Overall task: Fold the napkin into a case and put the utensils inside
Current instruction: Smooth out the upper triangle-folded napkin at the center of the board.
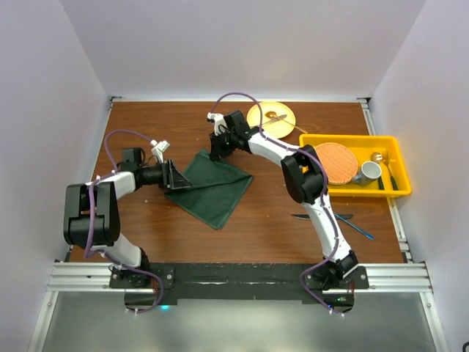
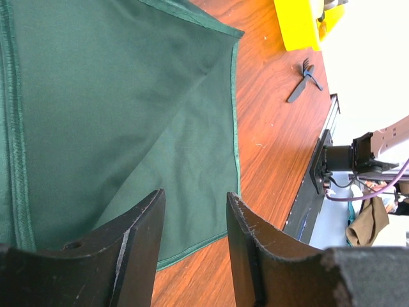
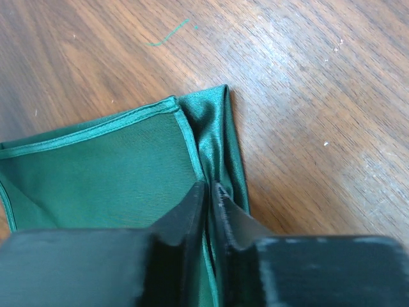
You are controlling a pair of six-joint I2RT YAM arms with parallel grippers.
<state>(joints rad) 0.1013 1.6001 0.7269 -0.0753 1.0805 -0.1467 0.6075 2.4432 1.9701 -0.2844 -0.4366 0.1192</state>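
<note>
The napkin point(image 1: 212, 189) lies on the table point(image 1: 256, 242), left of centre. It is turned so that one corner points to the far edge and one to the near edge. In the left wrist view, an upper layer of the napkin point(image 2: 96, 96) overlaps a lower layer along a diagonal fold, so the cloth is doubled.

**Left gripper.** The left gripper point(image 1: 178, 176) sits at the napkin's left corner. In its wrist view the left gripper point(image 2: 195, 195) has its fingers point(image 2: 137, 243) held apart with a clear gap. The hemmed cloth edge and bare wood show through this gap. Nothing is clamped between the fingers.

**Right gripper.** The right gripper point(image 1: 218, 152) is at the napkin's far corner. In its wrist view the right gripper point(image 3: 209, 188) has its fingers point(image 3: 182, 217) drawn almost together. A bunched ridge of the napkin point(image 3: 115, 166) is pinched between them at the corner hem. A loose green thread point(image 3: 169, 35) lies on the wood beyond that corner.

**Utensils.** The knife point(image 1: 320, 217) and the blue fork point(image 1: 357, 228) lie on the table toward the near right corner, just beside the right arm. They are well apart from the napkin.

**Other items.**
- A yellow plate point(image 1: 258, 111) stands at the far edge and carries a piece of metal cutlery point(image 1: 278, 117).
- A yellow bin point(image 1: 352, 141) sits along the right edge.
- The bin holds a round waffle-patterned disc point(image 1: 335, 163), a cup point(image 1: 368, 172) and further metal cutlery.
</note>
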